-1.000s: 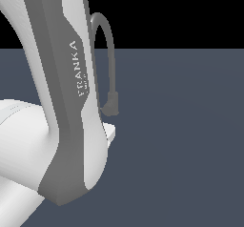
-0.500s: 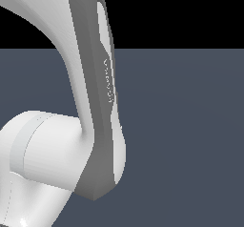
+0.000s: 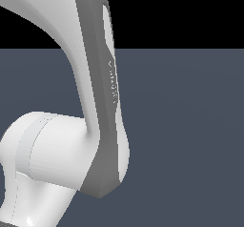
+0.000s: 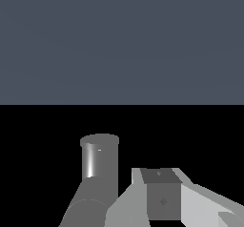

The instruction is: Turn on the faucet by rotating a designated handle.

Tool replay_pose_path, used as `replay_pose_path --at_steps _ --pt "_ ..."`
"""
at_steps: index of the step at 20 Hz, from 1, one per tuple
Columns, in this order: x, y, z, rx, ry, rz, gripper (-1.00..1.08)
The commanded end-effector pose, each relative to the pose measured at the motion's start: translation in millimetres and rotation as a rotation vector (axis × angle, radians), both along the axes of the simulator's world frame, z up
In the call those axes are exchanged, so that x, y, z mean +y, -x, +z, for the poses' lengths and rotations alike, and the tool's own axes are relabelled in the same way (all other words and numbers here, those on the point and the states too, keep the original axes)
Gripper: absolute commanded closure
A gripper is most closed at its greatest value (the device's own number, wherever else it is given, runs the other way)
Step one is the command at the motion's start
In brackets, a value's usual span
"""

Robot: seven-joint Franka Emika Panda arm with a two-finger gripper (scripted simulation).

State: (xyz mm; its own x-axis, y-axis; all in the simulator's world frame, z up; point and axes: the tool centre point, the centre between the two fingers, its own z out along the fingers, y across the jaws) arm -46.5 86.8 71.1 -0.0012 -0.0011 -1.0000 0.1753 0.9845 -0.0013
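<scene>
In the exterior view my white and grey arm [image 3: 97,126] fills the near side and hides the faucet completely. The wrist view shows a grey metal part of the faucet [image 4: 99,160]: a short upright cylinder with a flat top, joined below to a thicker rounded tube [image 4: 85,211]. I cannot tell whether this part is the handle. My gripper [image 4: 160,176] is right beside the cylinder, slightly apart from it. Its fingers [image 4: 162,200] appear as one closed block with no gap and nothing between them.
A flat dark blue-grey floor [image 3: 190,126] stretches around the arm to a black background. The arm's rounded white wrist joint [image 3: 43,159] sits at the exterior view's lower left. No other objects show.
The arm's upper link has swung toward the exterior view's right. It now covers the arched spout that showed one second ago.
</scene>
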Motion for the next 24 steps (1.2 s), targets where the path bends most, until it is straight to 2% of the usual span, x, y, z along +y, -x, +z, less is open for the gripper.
replay_pose_path --at_steps 1,11,12,24 --pt "2.1 -0.6 6.1 -0.001 0.0 0.0 1.08" --pt "12.7 -3.0 37.7 -0.001 0.0 0.0 1.08" --pt "8.5 -1.9 29.3 0.01 0.001 -0.005 1.08" --pt "-2.6 -0.2 70.1 0.002 0.0 -0.001 1.08"
